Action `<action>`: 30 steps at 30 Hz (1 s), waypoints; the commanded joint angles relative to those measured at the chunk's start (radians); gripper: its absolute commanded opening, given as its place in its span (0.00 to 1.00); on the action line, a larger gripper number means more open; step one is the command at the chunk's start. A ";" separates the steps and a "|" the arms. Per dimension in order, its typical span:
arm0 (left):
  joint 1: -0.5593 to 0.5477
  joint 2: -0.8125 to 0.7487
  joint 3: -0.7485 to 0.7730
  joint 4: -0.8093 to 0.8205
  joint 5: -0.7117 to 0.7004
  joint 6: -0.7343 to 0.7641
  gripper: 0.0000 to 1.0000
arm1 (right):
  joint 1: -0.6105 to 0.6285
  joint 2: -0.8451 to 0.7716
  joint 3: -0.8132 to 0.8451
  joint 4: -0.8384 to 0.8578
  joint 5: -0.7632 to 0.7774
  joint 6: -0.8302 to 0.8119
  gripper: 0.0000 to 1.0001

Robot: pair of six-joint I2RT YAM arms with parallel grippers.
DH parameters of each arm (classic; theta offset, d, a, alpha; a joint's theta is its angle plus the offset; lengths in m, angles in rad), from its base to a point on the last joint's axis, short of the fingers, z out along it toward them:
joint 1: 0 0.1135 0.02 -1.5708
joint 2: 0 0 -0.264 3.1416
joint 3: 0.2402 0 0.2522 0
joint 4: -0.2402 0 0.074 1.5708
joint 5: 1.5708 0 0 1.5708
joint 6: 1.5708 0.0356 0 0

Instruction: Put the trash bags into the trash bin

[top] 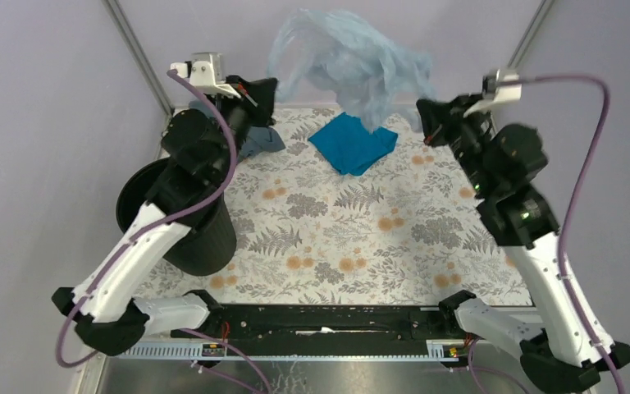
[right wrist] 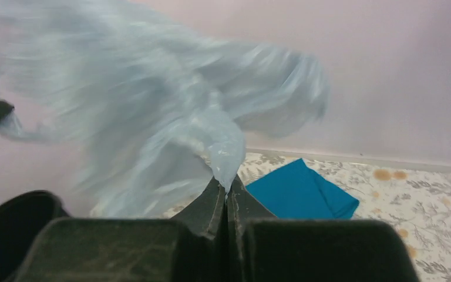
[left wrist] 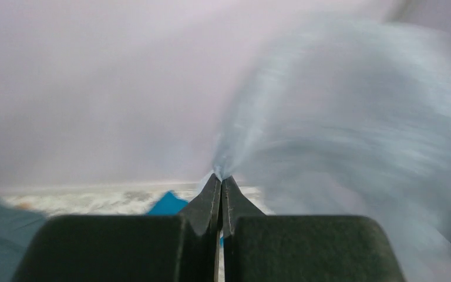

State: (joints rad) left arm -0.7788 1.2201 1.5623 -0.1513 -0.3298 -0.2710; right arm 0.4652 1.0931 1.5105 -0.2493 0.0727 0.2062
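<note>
Pale blue trash bag [top: 353, 70] billows between left end effector [left wrist: 221, 179] and right end effector [right wrist: 226, 185], each pinching an edge. The trash bin [top: 121, 203] stands below and behind the left; both should swing there together, mouth held wide.

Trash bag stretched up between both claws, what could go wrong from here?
The left claw and right claw each pinch only a small bit of the trash bag at their tips, so the film could slip or tear. The trash bin sits under the left arm, so the wide bag may drape over its rim rather than drop in. Its hanging part could also snag the teal cloth.
</note>
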 commanded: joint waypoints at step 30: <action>0.218 0.075 -0.483 -0.107 0.121 -0.207 0.00 | 0.102 0.215 -0.526 0.126 0.017 0.071 0.00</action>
State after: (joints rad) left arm -0.5838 1.1828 1.2594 -0.0654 -0.2646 -0.4122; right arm 0.5732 1.1378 1.1984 0.0174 0.0605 0.1547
